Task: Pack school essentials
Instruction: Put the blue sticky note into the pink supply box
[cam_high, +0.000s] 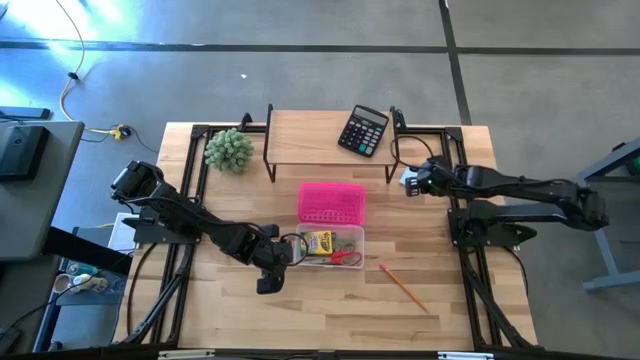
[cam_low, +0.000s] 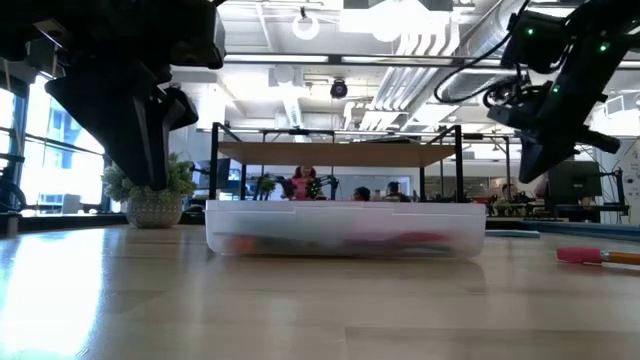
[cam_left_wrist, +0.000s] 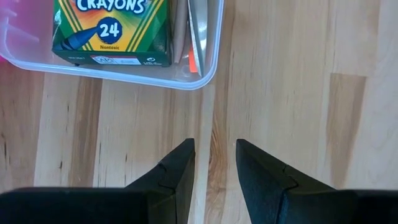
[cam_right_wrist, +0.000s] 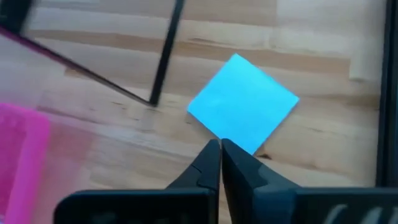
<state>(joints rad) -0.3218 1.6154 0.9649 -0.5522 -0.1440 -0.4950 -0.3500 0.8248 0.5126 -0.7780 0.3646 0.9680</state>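
A clear plastic box (cam_high: 349, 240) sits mid-table and holds the yellow-green crayon box (cam_left_wrist: 112, 28) and red-handled scissors (cam_high: 346, 257). My left gripper (cam_left_wrist: 214, 149) hovers open over bare wood just left of and nearer than the box (cam_left_wrist: 205, 74). My right gripper (cam_right_wrist: 220, 146) is shut, raised above the table (cam_low: 532, 170), its tips over a corner of the light-blue notepad (cam_right_wrist: 244, 102), which lies flat by the shelf's right leg. The orange pencil (cam_high: 403, 285) lies on the table near right of the box. The stick and eraser are not seen.
A pink lid (cam_high: 331, 202) lies just beyond the box. A wooden shelf on black legs (cam_high: 330, 135) spans the far side and carries the black calculator (cam_high: 362, 130). The fuzzy green plant (cam_high: 229, 150) stands far left. Bare wood lies along the near edge.
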